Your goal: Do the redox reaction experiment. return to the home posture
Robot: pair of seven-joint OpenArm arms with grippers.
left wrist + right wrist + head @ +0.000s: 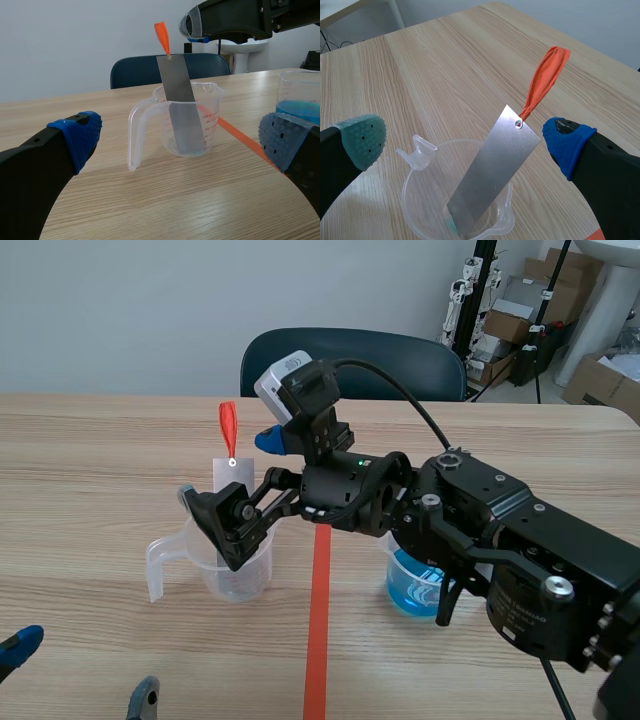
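We count one metal strip [492, 170], grey and flat, with one orange tag [542, 80] tied through a hole at its upper end; its lower end stands inside one clear measuring cup [200, 125] on the table [100, 440], left of the tape line [320, 620]; the strip's long axis runs upward at a lean, foot on the cup's bottom, upper part against the rim, tag pointing up and away from the robot.

We see two cups in all; the second, a cup of blue liquid [410, 585], sits across the tape line from the first, partly hidden under the right arm; the clear cup has one handle and one spout.

There are two claws; the right claw [465, 140] hangs above the clear cup with its fingers spread wide, one on each side of the strip's upper end; its blue pad [567, 142] is just beside the tag's hole but apart from it, and we see nothing gripped.

The left claw [181, 140] sits low near the table's near edge, well apart from the clear cup and facing it; its fingers also stand wide, with nothing between them.

One dark blue chair [350, 355] stands behind the table's far side.
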